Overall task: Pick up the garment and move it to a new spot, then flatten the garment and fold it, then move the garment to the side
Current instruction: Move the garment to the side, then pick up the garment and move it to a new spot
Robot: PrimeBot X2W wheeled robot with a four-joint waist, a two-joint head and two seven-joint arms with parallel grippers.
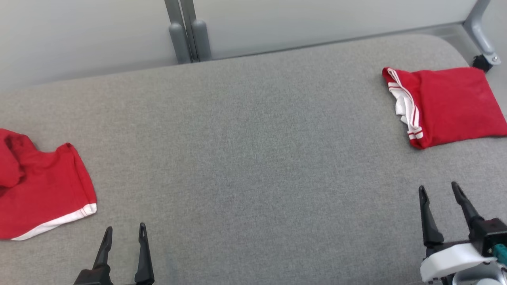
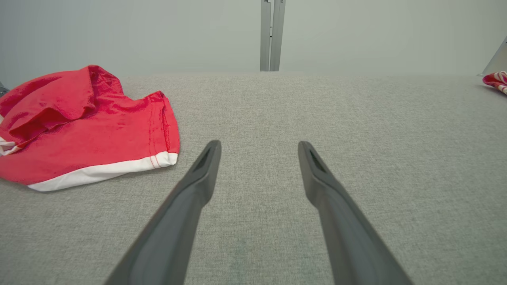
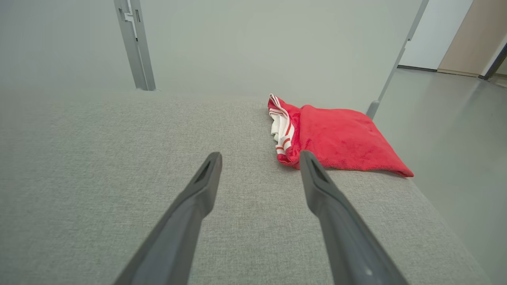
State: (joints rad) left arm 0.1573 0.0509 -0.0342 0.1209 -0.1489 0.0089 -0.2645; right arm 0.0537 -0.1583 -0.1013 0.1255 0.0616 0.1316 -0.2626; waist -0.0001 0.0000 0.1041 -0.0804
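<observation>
A folded red garment with white striped trim lies at the table's far right edge, also seen as the folded garment ahead of my right gripper. A second red garment, crumpled, with a white hem, lies at the left edge; the left wrist view shows this crumpled garment to the left of the fingers. My left gripper is open and empty above bare cloth near the front edge. My right gripper is open and empty, a little short of the folded garment.
The table is covered in grey fabric, with a wide bare stretch between the two garments. Grey metal posts stand behind its far edge, and a frame leg with a caster stands at the far right corner. Floor drops off right of the table.
</observation>
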